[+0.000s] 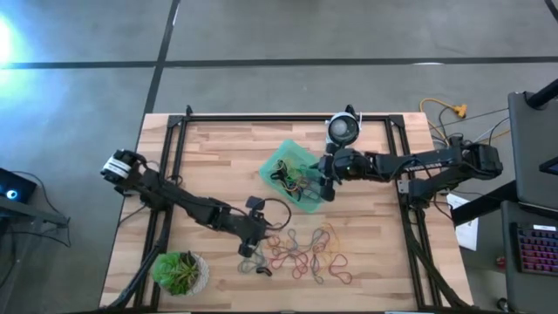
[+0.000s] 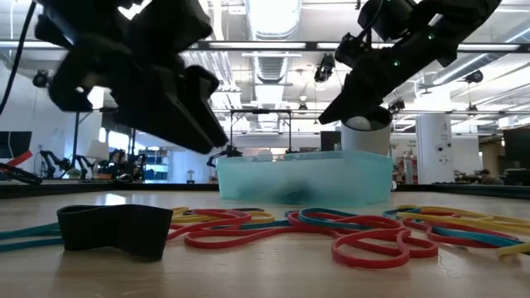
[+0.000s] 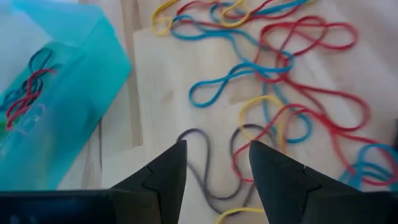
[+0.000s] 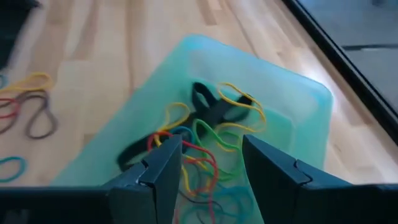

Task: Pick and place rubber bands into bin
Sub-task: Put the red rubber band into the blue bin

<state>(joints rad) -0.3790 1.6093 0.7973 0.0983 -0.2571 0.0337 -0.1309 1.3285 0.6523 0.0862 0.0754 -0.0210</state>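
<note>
On the wood lie tangled red, blue, yellow rubber bands (image 1: pixel 305 253); both claws gape empty.

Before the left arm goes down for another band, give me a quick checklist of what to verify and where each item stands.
1. Left gripper open: ok, fingers apart.
2. Left gripper empty: ok, nothing between the fingers.
3. Target under it: ok, a grey band lies below the gap among the loose rubber bands.
4. Bin ready: ok, upright on the table, bands already inside.
5. Right gripper out of the way: ok, open over the bin, apart from the pile.
6. Whether one band can be lifted alone: cannot tell, loops overlap.
</note>
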